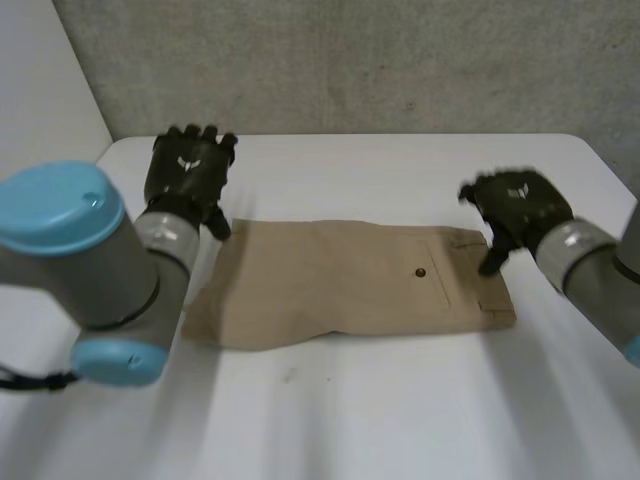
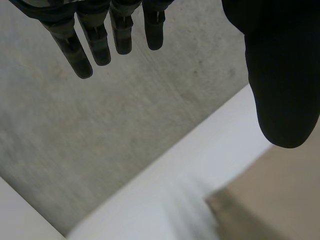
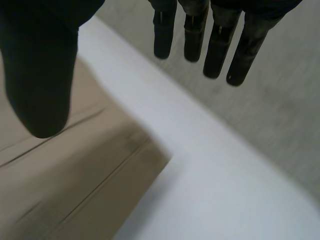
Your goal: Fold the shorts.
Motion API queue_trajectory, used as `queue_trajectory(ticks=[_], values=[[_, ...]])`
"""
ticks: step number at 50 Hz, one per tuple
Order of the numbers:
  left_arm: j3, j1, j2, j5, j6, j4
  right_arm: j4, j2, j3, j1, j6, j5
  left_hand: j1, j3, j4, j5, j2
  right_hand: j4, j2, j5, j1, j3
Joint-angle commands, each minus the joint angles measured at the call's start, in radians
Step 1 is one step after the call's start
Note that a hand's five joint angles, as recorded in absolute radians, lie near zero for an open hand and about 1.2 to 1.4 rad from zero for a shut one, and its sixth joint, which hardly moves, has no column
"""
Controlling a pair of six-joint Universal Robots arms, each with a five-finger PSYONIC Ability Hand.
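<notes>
Since the shorts (image 1: pixel 350 285) lie flat near the middle of the surface (image 1: pixel 400 420), with their long axis running from its left edge towards its right edge, each end falls to the arm on its own side. The leg end points at the left edge, and the left robot hand (image 1: pixel 188 175) hangs just beyond its far corner, towards the back edge. Its fingers (image 2: pixel 100 47) are straight and spread away from the thumb with nothing between them. The waistband end, with a dark button (image 1: pixel 421 271) on the pocket, points at the right edge. The right robot hand (image 1: pixel 515 208) is over that end's far corner, likewise spread and empty, its fingers (image 3: pixel 217 50) reaching past the cloth's edge. Whether its thumb touches the cloth I cannot tell. Neither robot hand is clearly the nearer, so I judge that a fold along the long axis would call for both to come down on the far edge together.
</notes>
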Motion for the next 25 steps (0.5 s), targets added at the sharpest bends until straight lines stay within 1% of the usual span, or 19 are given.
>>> queue_trajectory(ticks=[1, 4, 7, 11, 14, 15, 16, 19, 20, 25], values=[[-0.17, 0.006, 0.062, 0.007, -0.181, -0.003, -0.033, -0.001, 0.197, -0.08, 0.063, -0.078, -0.022, -0.03, -0.025, -0.044, -0.021, 0.19, 0.185, 0.192, 0.242, 0.183], [-0.196, 0.006, 0.061, 0.007, -0.189, 0.001, -0.111, 0.001, 0.245, -0.089, 0.063, -0.089, -0.022, -0.03, -0.025, -0.044, -0.021, 0.22, 0.214, 0.221, 0.271, 0.212], [-0.201, 0.006, 0.059, 0.007, -0.189, 0.002, -0.145, 0.01, 0.253, -0.088, 0.063, -0.086, -0.025, -0.033, -0.027, -0.047, -0.024, 0.246, 0.241, 0.247, 0.298, 0.239], [-0.199, 0.008, 0.056, 0.007, -0.19, 0.005, -0.173, 0.076, 0.243, -0.08, 0.061, -0.081, -0.025, -0.033, -0.027, -0.047, -0.024, 0.255, 0.25, 0.256, 0.307, 0.248], [-0.201, 0.008, 0.054, 0.007, -0.19, 0.005, -0.188, 0.105, 0.234, -0.078, 0.059, -0.079, -0.025, -0.033, -0.027, -0.047, -0.024, 0.425, 0.42, 0.426, 0.476, 0.418], [-0.202, 0.008, 0.054, 0.007, -0.19, 0.005, -0.196, 0.108, 0.233, -0.078, 0.059, -0.079, -0.025, -0.033, -0.027, -0.047, -0.024, 0.518, 0.513, 0.519, 0.57, 0.511], [-0.204, 0.008, 0.053, 0.007, -0.189, 0.004, -0.216, 0.114, 0.23, -0.08, 0.058, -0.078, -0.025, -0.033, -0.027, -0.047, -0.024, 0.74, 0.735, 0.741, 0.792, 0.733], [-0.207, 0.006, 0.053, 0.007, -0.189, 0.004, -0.248, 0.117, 0.227, -0.08, 0.056, -0.075, -0.026, -0.034, -0.028, -0.048, -0.025, 0.918, 0.913, 0.919, 0.97, 0.911], [-0.207, 0.008, 0.053, 0.007, -0.19, 0.004, -0.262, 0.119, 0.225, -0.082, 0.053, -0.075, -0.026, -0.034, -0.028, -0.048, -0.025, 1.034, 1.029, 1.035, 1.085, 1.027], [-0.208, 0.008, 0.053, 0.007, -0.189, 0.002, -0.263, 0.113, 0.22, -0.094, 0.03, -0.073, -0.026, -0.034, -0.028, -0.048, -0.025, 1.035, 1.03, 1.036, 1.087, 1.028]])
